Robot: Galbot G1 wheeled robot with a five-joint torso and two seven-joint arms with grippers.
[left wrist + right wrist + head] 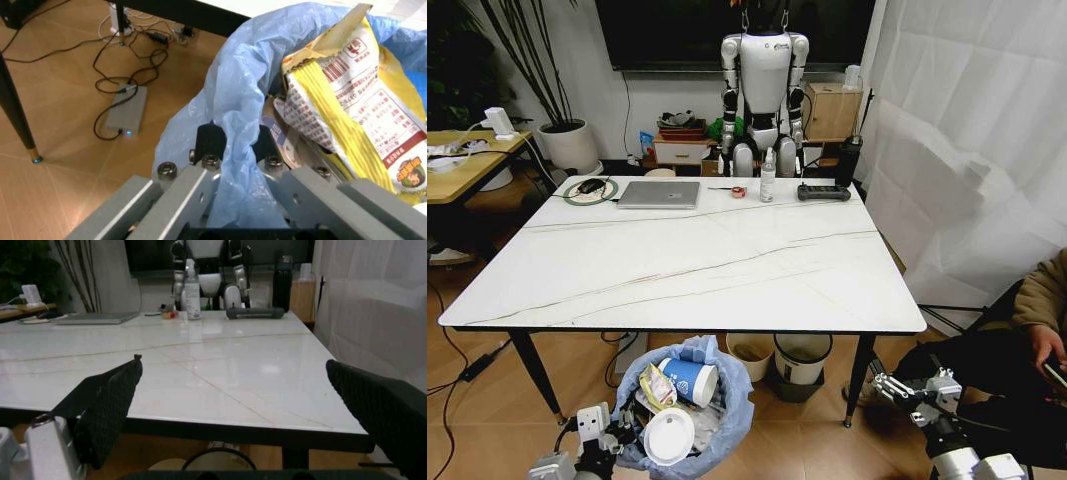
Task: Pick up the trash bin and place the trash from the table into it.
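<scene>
light-blue crinkly plastic is what you notice first from the head view: the trash bin (685,420) sits low in front of the near edge of the table (697,265), its puffy bag bulging over the rim. it's stuffed already. i count one blue-and-white paper cup (689,380) lying on its side, one round white lid (668,436) and one yellowish wrapper (656,385), with more bits underneath that i can't make out. the left gripper (612,437) is right at the bin's left rim. the right gripper (905,386) hangs off by the table's right front leg, well apart from the bin. the white marble top has no litter on it, just stuff lined up at the far edge: one silver laptop (659,194), one spray bottle (768,176), one black remote-like device (824,192). under the table are two other bins (779,356) side by side.

left wrist view: the left gripper (235,145) is clamped on a fold of the blue bag, with both black fingertips (209,139) pinching the plastic between them. just beside it one yellow-and-white snack bag (360,105) sticks up out of the bin.

right wrist view: the right gripper (233,410) has its two dark pads (110,407) spread wide with nothing between them, looking across the tabletop (220,365) from just in front of its edge.
</scene>
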